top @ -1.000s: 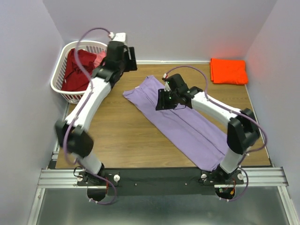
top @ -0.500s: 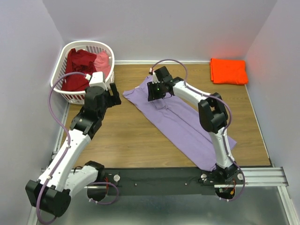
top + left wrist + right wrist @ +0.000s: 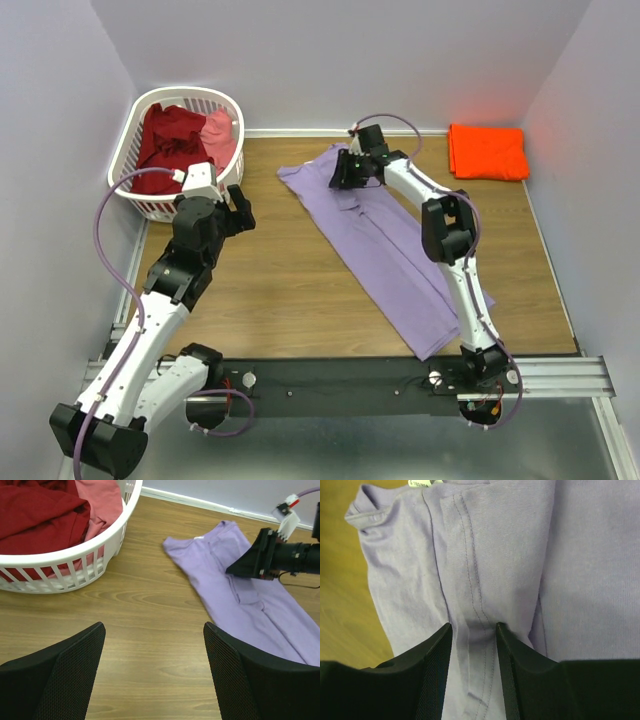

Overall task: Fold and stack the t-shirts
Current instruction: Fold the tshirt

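1. Lavender t-shirt (image 3: 390, 250): it lies as a long, narrow band on the table (image 3: 280, 290). Its far end is under the right gripper (image 3: 472, 627), and the rest trails back toward that arm's base.
2. Handling, as judged: soft, light and limp. It should slide readily on the wood, and it will sag and crease if lifted from a single hold.
3. Right gripper: partly open astride a raised, seamed fold of the shirt, with cloth lying flat on either side of the fingers.
4. Left gripper (image 3: 154, 627): jaws wide apart and empty, over bare wood. The shirt is ahead to its right and the basket (image 3: 60, 560) ahead to its left.
5. Recommended hold: pinch at edges or corners, one hold per gripper, so the fold line stays straight.
6. Other stock: orange t-shirt (image 3: 487, 151), folded, well to the right of the right gripper. Dark red t-shirt (image 3: 165, 140) and pink t-shirt (image 3: 220, 130), crumpled in the basket.
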Action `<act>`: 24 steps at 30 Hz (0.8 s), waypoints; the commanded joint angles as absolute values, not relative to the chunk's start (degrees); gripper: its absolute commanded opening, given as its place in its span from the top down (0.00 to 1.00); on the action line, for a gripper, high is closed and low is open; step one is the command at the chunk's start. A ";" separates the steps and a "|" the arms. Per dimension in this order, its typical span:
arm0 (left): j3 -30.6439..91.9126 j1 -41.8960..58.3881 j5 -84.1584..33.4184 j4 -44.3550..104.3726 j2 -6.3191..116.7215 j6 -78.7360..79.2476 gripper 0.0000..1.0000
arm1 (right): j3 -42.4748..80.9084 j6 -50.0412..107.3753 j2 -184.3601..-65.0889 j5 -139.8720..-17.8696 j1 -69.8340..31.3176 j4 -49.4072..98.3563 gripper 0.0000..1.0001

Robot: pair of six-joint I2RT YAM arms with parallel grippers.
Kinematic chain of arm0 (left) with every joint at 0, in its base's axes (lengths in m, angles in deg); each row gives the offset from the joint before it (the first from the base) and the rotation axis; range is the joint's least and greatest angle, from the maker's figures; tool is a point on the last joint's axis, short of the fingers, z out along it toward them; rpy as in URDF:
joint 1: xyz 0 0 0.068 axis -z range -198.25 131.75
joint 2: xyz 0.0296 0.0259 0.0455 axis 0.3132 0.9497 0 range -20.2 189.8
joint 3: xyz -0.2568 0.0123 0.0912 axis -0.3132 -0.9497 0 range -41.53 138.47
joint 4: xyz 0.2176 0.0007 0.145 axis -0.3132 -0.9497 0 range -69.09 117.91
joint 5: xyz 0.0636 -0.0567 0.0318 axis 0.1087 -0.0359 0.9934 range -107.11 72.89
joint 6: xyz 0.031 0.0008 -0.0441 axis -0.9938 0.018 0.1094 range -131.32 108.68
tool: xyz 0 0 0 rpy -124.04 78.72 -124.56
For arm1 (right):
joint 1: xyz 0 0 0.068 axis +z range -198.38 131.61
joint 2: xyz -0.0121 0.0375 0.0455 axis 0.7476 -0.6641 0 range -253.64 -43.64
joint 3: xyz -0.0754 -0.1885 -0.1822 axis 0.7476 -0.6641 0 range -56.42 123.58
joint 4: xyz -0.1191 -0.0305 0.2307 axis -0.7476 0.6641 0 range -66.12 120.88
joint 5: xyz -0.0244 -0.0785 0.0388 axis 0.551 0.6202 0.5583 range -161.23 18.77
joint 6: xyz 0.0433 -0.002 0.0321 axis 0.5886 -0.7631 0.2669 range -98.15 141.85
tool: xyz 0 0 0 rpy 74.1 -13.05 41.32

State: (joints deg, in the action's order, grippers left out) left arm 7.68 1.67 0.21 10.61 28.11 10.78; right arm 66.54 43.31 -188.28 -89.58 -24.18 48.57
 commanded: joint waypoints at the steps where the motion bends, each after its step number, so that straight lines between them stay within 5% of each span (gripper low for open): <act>1: 6.81 1.43 -1.55 12.00 28.92 10.83 0.12 | 69.08 51.02 -195.07 -84.24 -31.41 51.13 0.51; 10: 6.28 1.43 -5.42 13.40 33.85 9.68 0.13 | 74.99 49.37 -189.04 -94.43 -35.99 51.13 0.44; 14: 6.45 1.43 -4.63 14.63 34.72 9.07 0.12 | 63.41 46.20 -175.68 -92.42 -35.38 51.21 0.43; 18: 5.23 1.35 -2.70 16.30 34.29 8.01 0.13 | 39.12 44.53 -159.69 -86.10 -34.59 51.21 0.44; 24: 2.15 1.17 -1.73 20.34 33.59 6.34 0.14 | 12.08 45.93 -138.85 -81.17 -32.39 53.14 0.57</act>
